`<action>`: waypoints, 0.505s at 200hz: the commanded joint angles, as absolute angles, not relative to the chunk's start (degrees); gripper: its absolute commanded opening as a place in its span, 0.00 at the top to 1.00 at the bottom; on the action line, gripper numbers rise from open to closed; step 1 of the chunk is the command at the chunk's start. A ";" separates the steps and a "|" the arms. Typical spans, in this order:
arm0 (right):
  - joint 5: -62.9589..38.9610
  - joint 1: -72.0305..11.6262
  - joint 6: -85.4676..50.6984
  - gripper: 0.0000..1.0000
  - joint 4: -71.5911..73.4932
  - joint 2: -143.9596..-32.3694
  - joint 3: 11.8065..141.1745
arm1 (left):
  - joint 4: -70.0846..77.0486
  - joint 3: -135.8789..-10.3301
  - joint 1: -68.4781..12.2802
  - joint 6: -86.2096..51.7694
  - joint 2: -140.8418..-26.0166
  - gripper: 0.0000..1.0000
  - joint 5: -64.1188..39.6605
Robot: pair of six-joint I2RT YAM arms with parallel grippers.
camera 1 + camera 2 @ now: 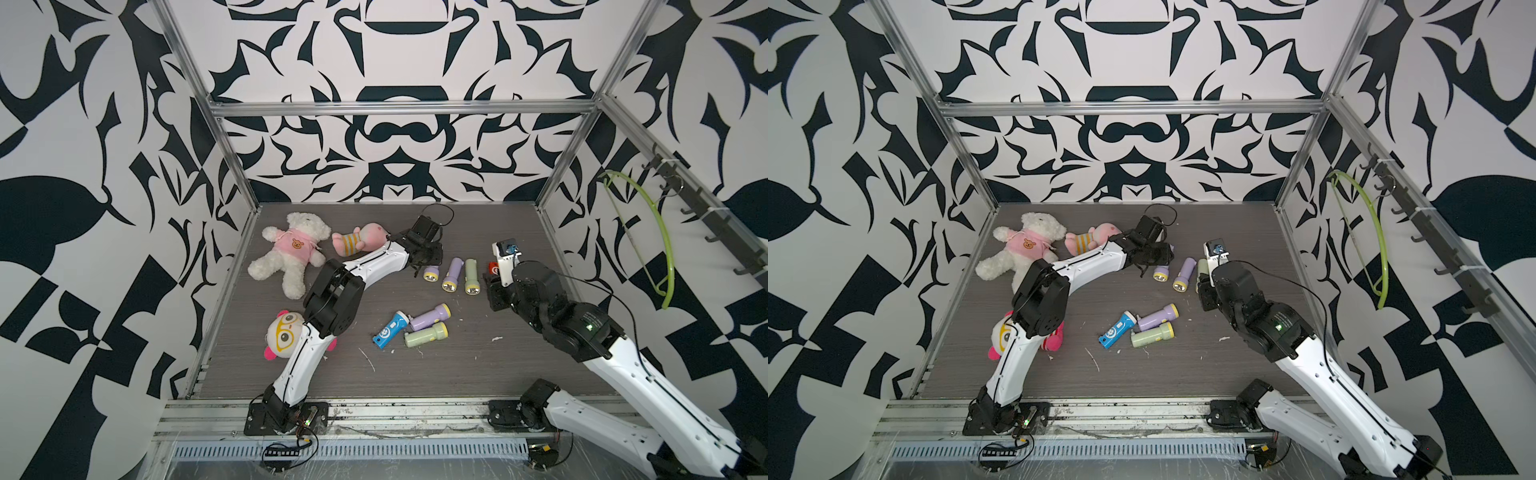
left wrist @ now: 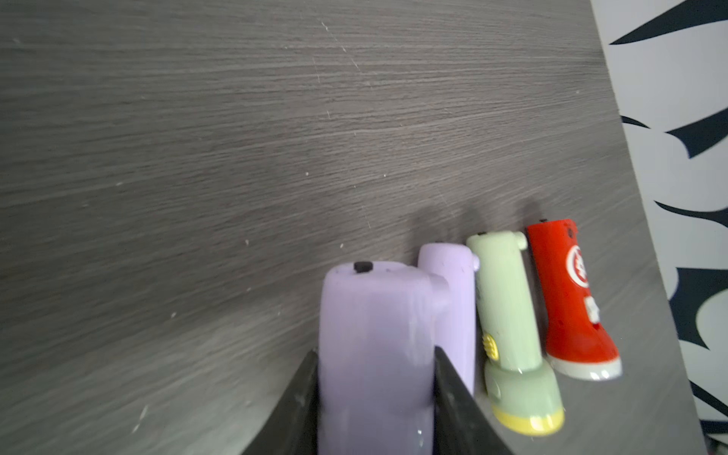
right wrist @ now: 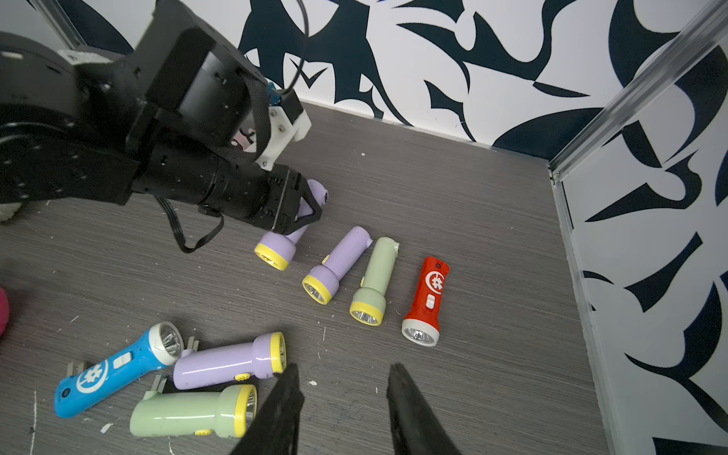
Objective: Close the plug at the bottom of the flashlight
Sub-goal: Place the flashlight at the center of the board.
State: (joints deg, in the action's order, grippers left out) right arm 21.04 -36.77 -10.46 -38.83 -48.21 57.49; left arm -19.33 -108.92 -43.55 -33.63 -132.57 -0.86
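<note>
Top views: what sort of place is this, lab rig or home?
Most likely a robot data-collection cell, not a home: a silver aluminium-extrusion frame boxes in black-and-white patterned wall panels, and two white-and-black robot arms are bolted to a metal rail at the grey wood-grain tabletop's front edge.

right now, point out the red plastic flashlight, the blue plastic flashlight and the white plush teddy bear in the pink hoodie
red plastic flashlight (image 3: 430,302): right wrist view, on the white switch
blue plastic flashlight (image 3: 114,368): right wrist view, mid body
white plush teddy bear (image 1: 296,246): in a top view, on the pink hoodie's chest
</note>
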 commanded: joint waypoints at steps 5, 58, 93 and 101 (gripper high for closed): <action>23.03 -36.74 -11.08 0.60 -36.92 -47.55 57.39 | -21.44 -112.15 -44.03 -33.84 -135.27 0.95 0.91; 23.54 -36.74 -10.90 0.60 -37.24 -47.89 57.13 | -21.77 -116.63 -44.36 -34.71 -139.52 0.91 0.47; 24.18 -36.74 -10.67 0.59 -37.17 -47.68 57.13 | -23.11 -118.94 -44.65 -34.89 -141.39 0.76 0.35; 24.61 -36.74 -10.70 0.58 -37.18 -47.64 57.18 | -23.40 -119.00 -44.65 -35.05 -141.58 0.73 0.35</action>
